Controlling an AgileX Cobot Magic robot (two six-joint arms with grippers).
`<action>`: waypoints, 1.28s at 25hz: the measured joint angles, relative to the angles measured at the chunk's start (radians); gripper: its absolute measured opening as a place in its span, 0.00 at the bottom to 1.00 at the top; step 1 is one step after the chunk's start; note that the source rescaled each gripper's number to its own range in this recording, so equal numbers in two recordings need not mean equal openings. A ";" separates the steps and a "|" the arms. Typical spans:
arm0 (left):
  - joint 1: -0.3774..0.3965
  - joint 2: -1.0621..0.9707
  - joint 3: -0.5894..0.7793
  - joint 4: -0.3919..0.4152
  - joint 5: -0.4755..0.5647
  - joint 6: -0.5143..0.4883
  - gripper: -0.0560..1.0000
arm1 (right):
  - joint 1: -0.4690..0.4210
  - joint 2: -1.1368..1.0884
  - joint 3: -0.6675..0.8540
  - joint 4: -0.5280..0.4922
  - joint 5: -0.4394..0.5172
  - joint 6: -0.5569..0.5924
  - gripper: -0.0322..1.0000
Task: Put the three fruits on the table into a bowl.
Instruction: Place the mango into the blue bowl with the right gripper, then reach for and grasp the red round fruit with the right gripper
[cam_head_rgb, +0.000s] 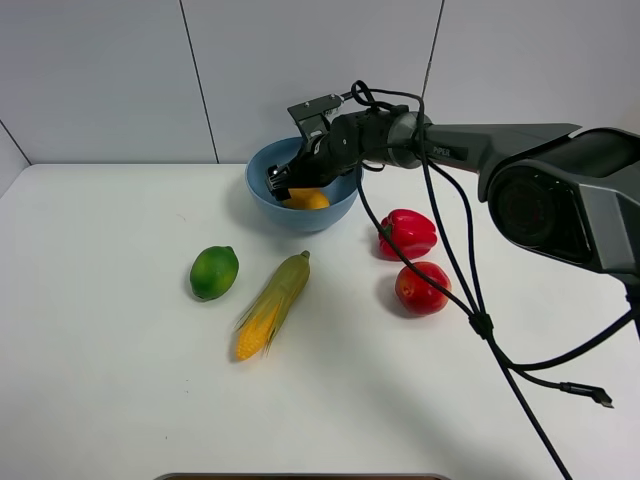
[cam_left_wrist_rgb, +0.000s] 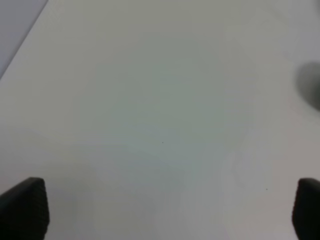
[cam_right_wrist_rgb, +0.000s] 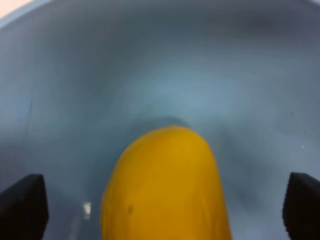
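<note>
Closest to me among the produce on the desk (cam_head_rgb: 100, 400) is the corn cob (cam_head_rgb: 272, 305), which is no part of the job. Working from the left, the left end effector (cam_left_wrist_rgb: 160, 210) is out of the overhead view. Its wrist camera shows both fingertips spread wide over bare desk, holding nothing. Next comes the green lime (cam_head_rgb: 214, 272), sitting on the desk well apart from the bowl (cam_head_rgb: 258, 190). That blue bowl stands at the back, and the yellow-orange mango (cam_head_rgb: 306, 199) lies inside it. The right end effector (cam_head_rgb: 284, 182) reaches down into the bowl over the mango. Its jaws are wide, with a gap to the fruit on either side, so nothing is gripped. Right of the bowl sits the red bell pepper (cam_head_rgb: 407, 233), to be left alone, and just in front of it the red apple (cam_head_rgb: 422, 288). By my reckoning one fruit of three is in, with the lime and apple not yet fetched.
</note>
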 joint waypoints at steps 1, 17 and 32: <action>0.000 0.000 0.000 0.000 0.000 0.000 1.00 | 0.000 0.000 0.000 0.000 0.000 0.000 0.95; 0.000 0.000 0.000 0.000 0.000 0.000 1.00 | 0.000 -0.129 0.000 -0.030 0.124 -0.001 1.00; 0.000 0.000 0.000 0.000 -0.001 0.000 1.00 | 0.001 -0.483 -0.002 -0.151 0.568 0.089 1.00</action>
